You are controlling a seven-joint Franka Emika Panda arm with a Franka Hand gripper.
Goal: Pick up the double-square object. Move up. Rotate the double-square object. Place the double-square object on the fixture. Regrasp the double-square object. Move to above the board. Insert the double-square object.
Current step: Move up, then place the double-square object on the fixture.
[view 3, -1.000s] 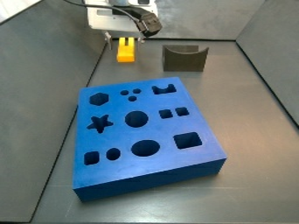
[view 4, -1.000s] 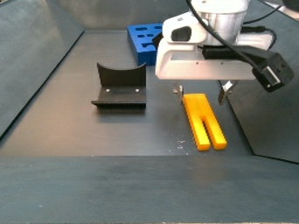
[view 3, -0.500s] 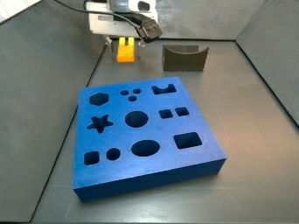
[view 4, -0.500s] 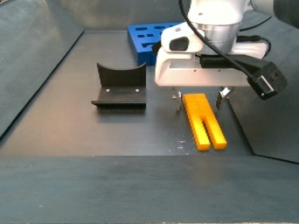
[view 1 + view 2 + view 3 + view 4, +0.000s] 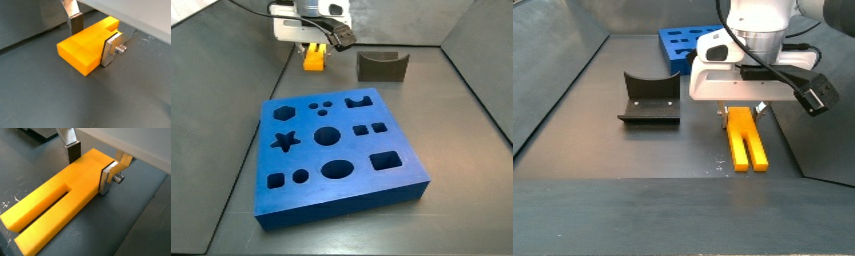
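Observation:
The double-square object (image 5: 57, 203) is a yellow-orange block with a lengthwise slot, lying flat on the dark floor. It also shows in both side views (image 5: 313, 59) (image 5: 747, 148). My gripper (image 5: 90, 167) is down over its solid end, away from the slot. One silver finger (image 5: 108, 178) presses on one side of the block and the other finger (image 5: 72, 153) stands against the opposite side. Both wrist views show this grip, with the gripper (image 5: 93, 40) around the block (image 5: 81, 52). The fixture (image 5: 381, 66) (image 5: 649, 100) stands apart from the block. The blue board (image 5: 338, 150) lies nearer the middle.
Grey walls (image 5: 225, 60) close in the floor on the sides. In a side view the board (image 5: 677, 42) lies behind the gripper and the fixture. The block lies close to a side wall (image 5: 814, 140).
The gripper has come down over the block's solid end and its fingers have closed in on its sides. The block has shifted slightly sideways on the floor.

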